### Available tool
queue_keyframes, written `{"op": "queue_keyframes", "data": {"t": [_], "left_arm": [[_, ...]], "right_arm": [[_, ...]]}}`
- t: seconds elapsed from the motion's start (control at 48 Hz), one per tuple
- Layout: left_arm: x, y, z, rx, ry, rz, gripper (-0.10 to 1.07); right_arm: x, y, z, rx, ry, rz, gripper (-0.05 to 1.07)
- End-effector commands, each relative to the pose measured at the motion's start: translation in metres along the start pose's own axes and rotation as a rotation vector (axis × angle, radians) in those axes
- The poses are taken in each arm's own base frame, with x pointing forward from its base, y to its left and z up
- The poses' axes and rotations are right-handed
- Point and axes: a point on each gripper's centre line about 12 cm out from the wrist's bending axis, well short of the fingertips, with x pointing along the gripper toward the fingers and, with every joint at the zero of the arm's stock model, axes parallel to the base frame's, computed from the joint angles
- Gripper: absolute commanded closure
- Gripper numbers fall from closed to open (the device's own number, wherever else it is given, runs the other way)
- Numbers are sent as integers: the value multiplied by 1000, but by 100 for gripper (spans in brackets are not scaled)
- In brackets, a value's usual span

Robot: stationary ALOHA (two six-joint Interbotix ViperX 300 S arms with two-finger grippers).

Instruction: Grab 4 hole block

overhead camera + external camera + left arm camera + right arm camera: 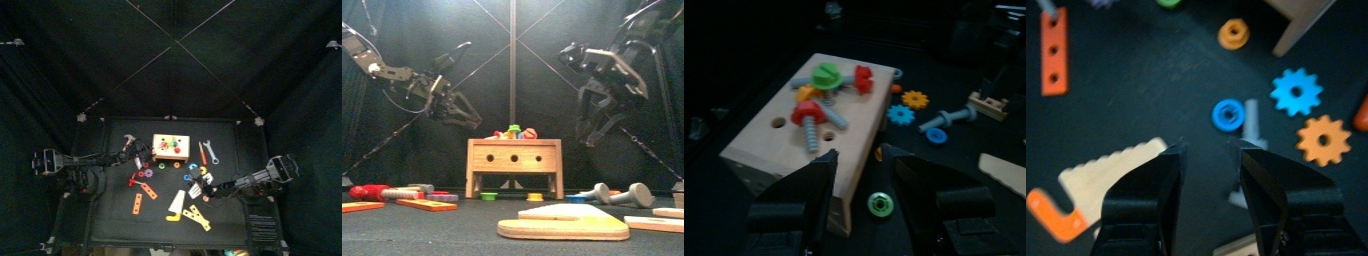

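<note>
One orange block with holes point(138, 203) is laid flat near the worktop's point(234, 135) front, its long axis run roughly front to back; the holes cannot be counted. It is set left of the right end effector point(1207, 150), which is held released and apart from it. Farther back, one wooden box point(811, 110) is overhung by the left end effector point(858, 160), also released.

The 4 hole block point(1056, 52) is a flat orange strip with a row of round holes. It lies flat on the tabletop point(114, 215), front-left of the middle, untouched.
</note>
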Motion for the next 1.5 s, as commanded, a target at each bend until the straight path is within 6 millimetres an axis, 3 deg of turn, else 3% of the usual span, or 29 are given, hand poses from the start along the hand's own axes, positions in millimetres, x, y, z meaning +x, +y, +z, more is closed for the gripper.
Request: {"op": "queue_keyframes", "data": {"t": [0.0, 0.208, 0.479, 0.792, 1.479], "left_arm": [[-7, -11, 6, 33, -34, -43, 17], [-19, -35, 3, 87, -44, -137, 17], [-21, -38, -3, 71, -28, -144, 17], [-25, -37, -11, 65, -5, -141, 17], [-27, -36, -18, 61, 13, -138, 17]], "right_arm": [[-11, 27, -16, -15, 41, 116, 25], [-8, 54, -47, -2, 139, 138, 25], [11, 58, -68, 63, 233, 43, 24], [9, 52, -68, 84, 242, -61, 14], [31, 45, -85, 83, 283, -93, 17]]}}
